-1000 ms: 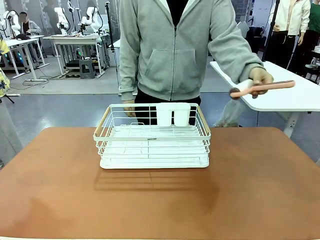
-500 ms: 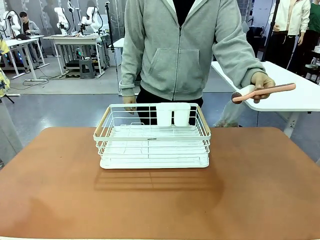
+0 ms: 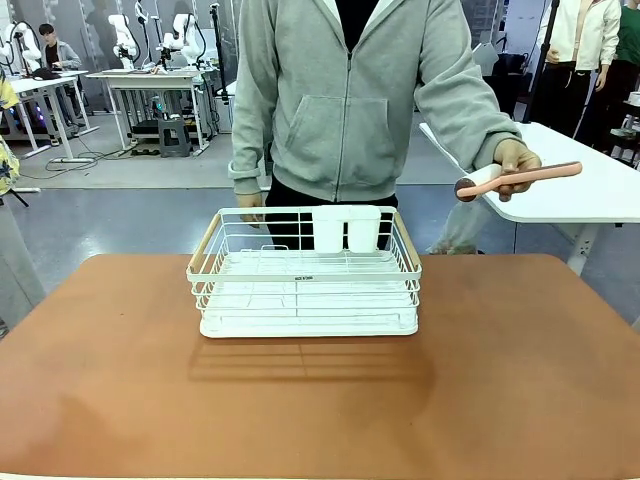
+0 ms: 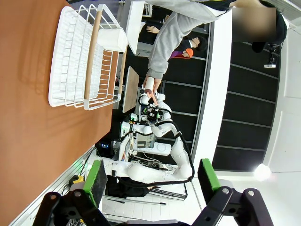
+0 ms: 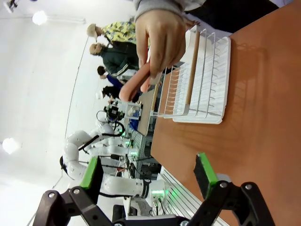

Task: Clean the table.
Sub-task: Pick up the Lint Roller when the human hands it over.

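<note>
Wide apart, empty: left jaws, right jaws. The hand grips perhaps a roller, head half-hidden.

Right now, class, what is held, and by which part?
The person's hand holds a pink-handled roller by its handle, near the roll. The left gripper and right gripper are open, empty.

left claw: jaws wide apart | right claw: jaws wide apart

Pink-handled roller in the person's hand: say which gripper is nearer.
Right. The right gripper has the roller close ahead of it; the left gripper sees it far off, beyond the white rack.
</note>
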You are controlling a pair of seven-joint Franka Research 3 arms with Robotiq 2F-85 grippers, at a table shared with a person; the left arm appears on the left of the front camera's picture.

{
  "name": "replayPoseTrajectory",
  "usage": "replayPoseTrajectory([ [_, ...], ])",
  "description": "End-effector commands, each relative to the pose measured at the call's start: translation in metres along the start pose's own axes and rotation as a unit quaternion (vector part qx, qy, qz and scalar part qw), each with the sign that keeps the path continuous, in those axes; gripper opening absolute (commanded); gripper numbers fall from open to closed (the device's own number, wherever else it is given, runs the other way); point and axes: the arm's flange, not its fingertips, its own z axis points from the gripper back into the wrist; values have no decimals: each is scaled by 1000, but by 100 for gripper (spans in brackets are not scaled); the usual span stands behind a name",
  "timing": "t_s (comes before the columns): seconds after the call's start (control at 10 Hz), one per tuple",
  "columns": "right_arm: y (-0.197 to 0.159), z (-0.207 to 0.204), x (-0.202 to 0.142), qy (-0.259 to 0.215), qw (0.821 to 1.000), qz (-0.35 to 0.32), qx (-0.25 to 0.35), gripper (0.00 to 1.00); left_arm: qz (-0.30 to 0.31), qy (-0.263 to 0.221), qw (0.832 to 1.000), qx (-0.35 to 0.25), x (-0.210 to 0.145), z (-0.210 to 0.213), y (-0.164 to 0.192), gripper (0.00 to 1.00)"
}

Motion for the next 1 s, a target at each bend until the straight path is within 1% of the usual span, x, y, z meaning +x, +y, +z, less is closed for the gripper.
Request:
replayPoseTrajectory([
  [0.0, 58, -35, -27, -30, 997, -65, -41, 100, -4, 6, 1000, 1, -4, 2, -1, 100],
  [0.1, 79, -57, -35, -13, 991, -116, -62, 100, -4, 6, 1000, 1, -4, 2, -1, 100],
  [0.2, 92, -82, -31, -35, 985, -137, -97, 100, -4, 6, 1000, 1, -4, 2, -1, 100],
  [0.3, 98, -102, -27, -43, 981, -147, -115, 100, -4, 6, 1000, 1, -4, 2, -1, 100],
  [0.4, 99, -119, -23, -51, 978, -156, -132, 100, -4, 6, 1000, 1, -4, 2, -1, 100],
  [0.6, 97, -146, -18, -82, 964, -186, -173, 100, -4, 6, 1000, 1, -4, 2, -1, 100],
  [0.7, 96, -158, -18, -83, 960, -196, -182, 100, -4, 6, 1000, 1, -4, 2, -1, 100],
  [0.8, 93, -171, -19, -95, 955, -192, -206, 100, -4, 6, 1000, 1, -4, 2, -1, 100],
  [0.9, 90, -181, -16, -105, 952, -193, -215, 100, -4, 6, 1000, 1, -4, 2, -1, 100],
])
